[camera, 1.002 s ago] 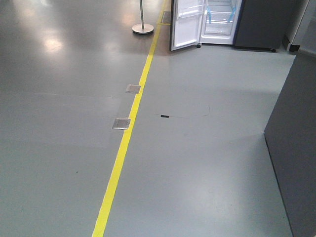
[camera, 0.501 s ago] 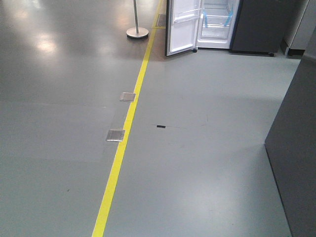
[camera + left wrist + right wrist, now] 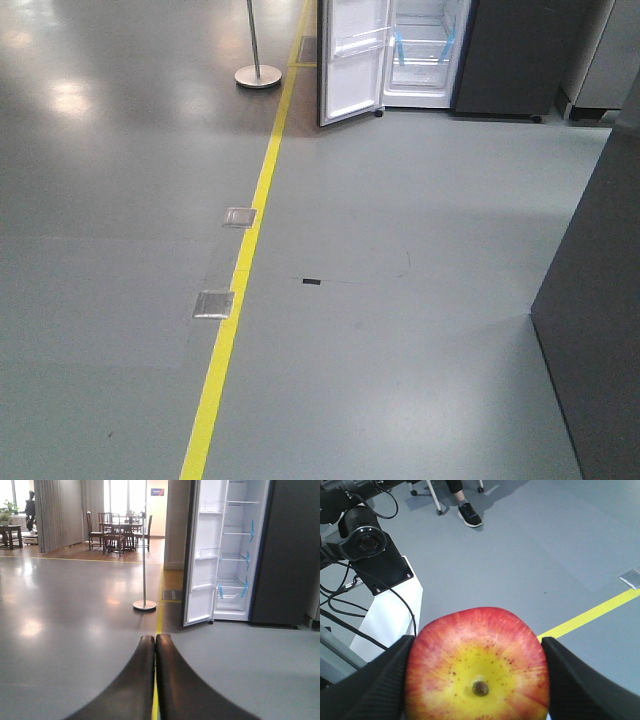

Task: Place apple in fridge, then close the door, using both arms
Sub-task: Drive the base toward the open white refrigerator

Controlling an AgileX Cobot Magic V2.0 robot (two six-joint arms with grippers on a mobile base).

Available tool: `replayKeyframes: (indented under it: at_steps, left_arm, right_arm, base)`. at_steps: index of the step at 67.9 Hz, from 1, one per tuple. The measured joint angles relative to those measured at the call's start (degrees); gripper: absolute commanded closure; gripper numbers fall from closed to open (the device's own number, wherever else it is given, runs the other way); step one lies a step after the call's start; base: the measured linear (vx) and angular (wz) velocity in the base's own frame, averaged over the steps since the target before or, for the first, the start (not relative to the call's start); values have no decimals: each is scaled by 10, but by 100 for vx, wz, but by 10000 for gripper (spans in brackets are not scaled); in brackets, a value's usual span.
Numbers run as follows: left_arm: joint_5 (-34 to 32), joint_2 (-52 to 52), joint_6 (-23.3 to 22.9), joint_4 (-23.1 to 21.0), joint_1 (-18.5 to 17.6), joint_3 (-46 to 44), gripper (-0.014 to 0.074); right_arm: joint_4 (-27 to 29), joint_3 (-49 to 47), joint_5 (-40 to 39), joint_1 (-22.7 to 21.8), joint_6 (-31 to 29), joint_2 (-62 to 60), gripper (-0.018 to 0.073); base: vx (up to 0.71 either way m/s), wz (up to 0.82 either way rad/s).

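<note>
Right wrist view: the right gripper pinches the apple, one black finger against each flank. The stem end faces the camera, yellow around the dimple and red toward the rim. The apple sits in the pincer above the floor, not in the fridge. Behind it stand a white post with a black camera unit and loose cables. Farther off on the grey floor are a yellow line and a person's dark shoe.

Left wrist view: the left gripper has its two fingers pressed together, with nothing between them.

Front view, near part of the floor: the yellow line runs from the bottom edge toward the top. Two metal floor plates lie just left of the line. A small black mark lies to its right. A dark grey panel fills the right edge.

Far end of the floor: a metal stanchion stands left of the line. The fridge stands open, its white shelves carrying blue tape strips. The door is swung out on the left side, white inside with clear bins. Beyond the stanchion, the left wrist view shows a dining table with chairs.
</note>
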Motion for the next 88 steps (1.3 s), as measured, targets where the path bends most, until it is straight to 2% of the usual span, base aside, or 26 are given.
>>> replayKeyframes:
  at_steps: [88]
  left_arm:
    - [0, 0, 0, 0, 0, 0, 603]
  right_arm:
    - [0, 0, 0, 0, 0, 0, 363]
  base:
    - [26, -7]
